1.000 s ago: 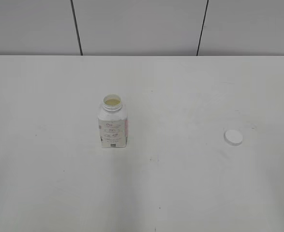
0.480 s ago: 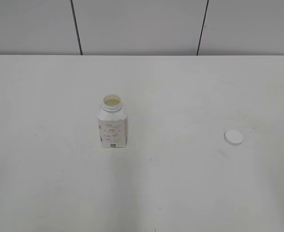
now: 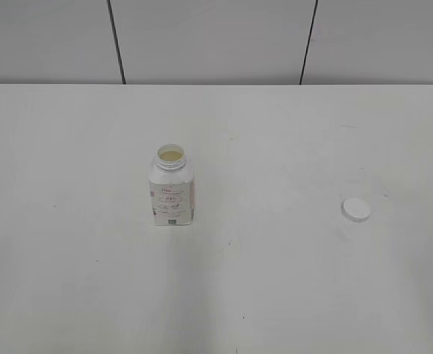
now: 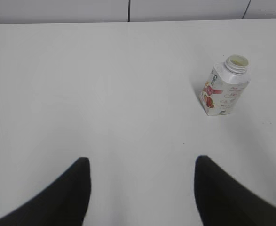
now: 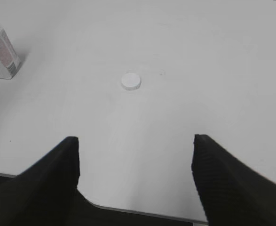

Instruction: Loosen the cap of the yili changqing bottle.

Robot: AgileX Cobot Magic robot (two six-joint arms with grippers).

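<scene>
**On the counter: bottle open, cap set apart**

On the white counter point(image 3: 68, 280) the yili changqing bottle point(image 3: 172, 193) stands upright left of centre, its round neck bare so that a pale surface shows inside the mouth. The cap point(image 3: 355, 210) lies flat on its own well to the right of the bottle, touching nothing else. Judged from this layout, the cap is not merely loosened but wholly off, so the task reads as complete; the cap's place far from the bottle suggests it was put down on the side served by the right arm, clear of the bottle so neither can knock the other.

Neither arm enters the exterior view. In the left wrist view the left claw point(image 4: 141, 190) has its two dark fingers spread wide with nothing between them, and the bottle stands well ahead and to the right, its reddish-pink label turned toward the camera. In the right wrist view the right claw point(image 5: 135, 176) is likewise spread and empty, with the cap lying on the counter ahead of it, between the lines of the two fingers but well apart from them; the bottle shows only at the upper left edge. Both claws thus appear withdrawn, in a resting posture that leaves the objects undisturbed.
</scene>
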